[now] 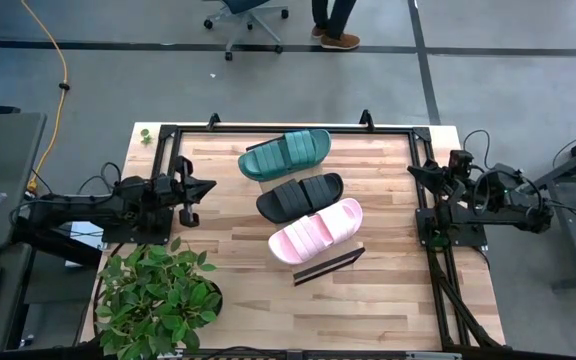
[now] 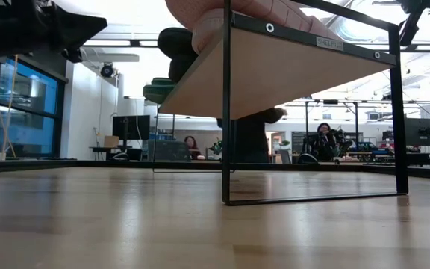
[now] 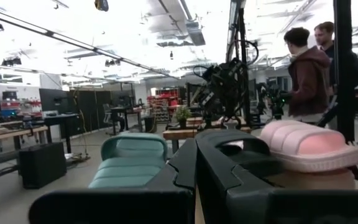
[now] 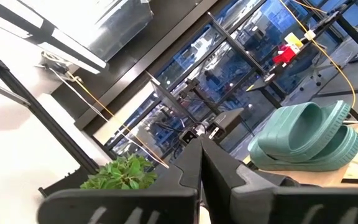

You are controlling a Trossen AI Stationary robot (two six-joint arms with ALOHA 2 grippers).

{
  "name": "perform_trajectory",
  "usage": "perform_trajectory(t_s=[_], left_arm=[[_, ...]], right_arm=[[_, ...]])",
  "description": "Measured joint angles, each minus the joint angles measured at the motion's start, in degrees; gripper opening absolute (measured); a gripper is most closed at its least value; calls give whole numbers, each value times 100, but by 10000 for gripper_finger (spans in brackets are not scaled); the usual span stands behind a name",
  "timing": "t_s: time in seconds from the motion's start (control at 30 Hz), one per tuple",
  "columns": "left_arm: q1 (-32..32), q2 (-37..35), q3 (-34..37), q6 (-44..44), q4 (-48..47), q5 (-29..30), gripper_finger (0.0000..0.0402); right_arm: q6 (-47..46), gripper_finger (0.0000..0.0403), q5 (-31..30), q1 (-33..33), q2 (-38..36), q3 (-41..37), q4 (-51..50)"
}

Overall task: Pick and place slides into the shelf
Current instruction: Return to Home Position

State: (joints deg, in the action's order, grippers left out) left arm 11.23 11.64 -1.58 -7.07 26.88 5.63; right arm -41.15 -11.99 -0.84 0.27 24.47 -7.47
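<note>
Around the workspace
A leafy plant [image 1: 158, 300] is sitting on the wooden table's [image 1: 388, 300] corner; a person [image 1: 336, 25] is standing near an office chair [image 1: 248, 15].

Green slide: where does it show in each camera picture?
High view: green slide, upper end of the row.
Low view: dark green edge atop the shelf.
Left wrist view: ahead, pink slide further along.
Right wrist view: ahead, on the shelf.
Shared landmark: the shelf.

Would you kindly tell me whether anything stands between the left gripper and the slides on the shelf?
Nothing visible does. The left gripper, shut, faces only tabletop before the green slide, black slide and pink slide, all on the shelf. The plant sits off that line.
</note>
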Motion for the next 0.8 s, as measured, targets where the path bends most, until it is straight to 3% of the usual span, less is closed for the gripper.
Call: perform_trajectory(t_s=[0.33, 0.8], left_arm=[[1, -1153, 0, 21, -1308, -61, 0], [-1, -1132, -6, -444, -2205, -3, 0]], right_arm=[[-44, 0, -2, 2, 0, 0, 16], [-151, 0, -4, 0, 0, 2, 3]])
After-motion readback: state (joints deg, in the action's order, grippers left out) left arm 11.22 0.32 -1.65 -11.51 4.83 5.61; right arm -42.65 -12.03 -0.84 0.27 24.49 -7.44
